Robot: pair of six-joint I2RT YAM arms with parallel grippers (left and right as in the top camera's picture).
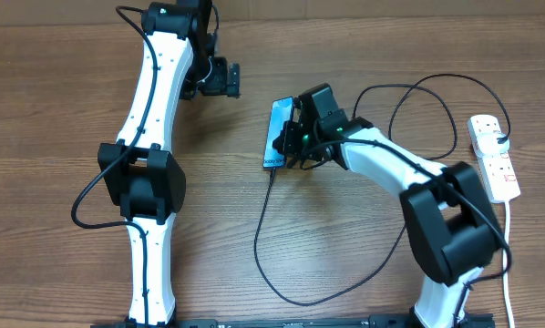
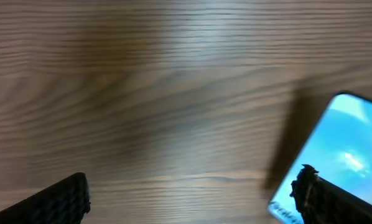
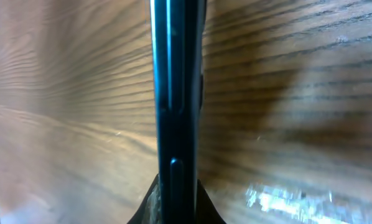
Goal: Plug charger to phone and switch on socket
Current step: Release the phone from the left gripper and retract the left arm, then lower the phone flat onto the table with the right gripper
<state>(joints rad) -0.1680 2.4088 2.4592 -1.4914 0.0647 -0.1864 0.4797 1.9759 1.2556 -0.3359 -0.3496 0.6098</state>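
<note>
The phone [image 1: 279, 135], its light-blue screen lit, is held tilted over mid-table. My right gripper [image 1: 300, 137] is shut on it across its thickness. In the right wrist view the phone [image 3: 173, 93] shows edge-on between the fingers [image 3: 175, 205]. The thin black charger cable [image 1: 259, 246] runs from the phone's near short edge, loops over the table and ends in a black plug [image 1: 500, 138] in the white socket strip [image 1: 496, 169]. I cannot tell if the tip is seated. My left gripper [image 1: 225, 80] is open and empty, left of the phone [image 2: 344, 146]; its fingers [image 2: 192, 190] are spread wide.
The socket strip's white cord [image 1: 510, 264] runs down toward the front edge at the right. Cable loops [image 1: 427, 91] lie between the right arm and the strip. Bare wooden table [image 2: 173, 93] lies under the left gripper.
</note>
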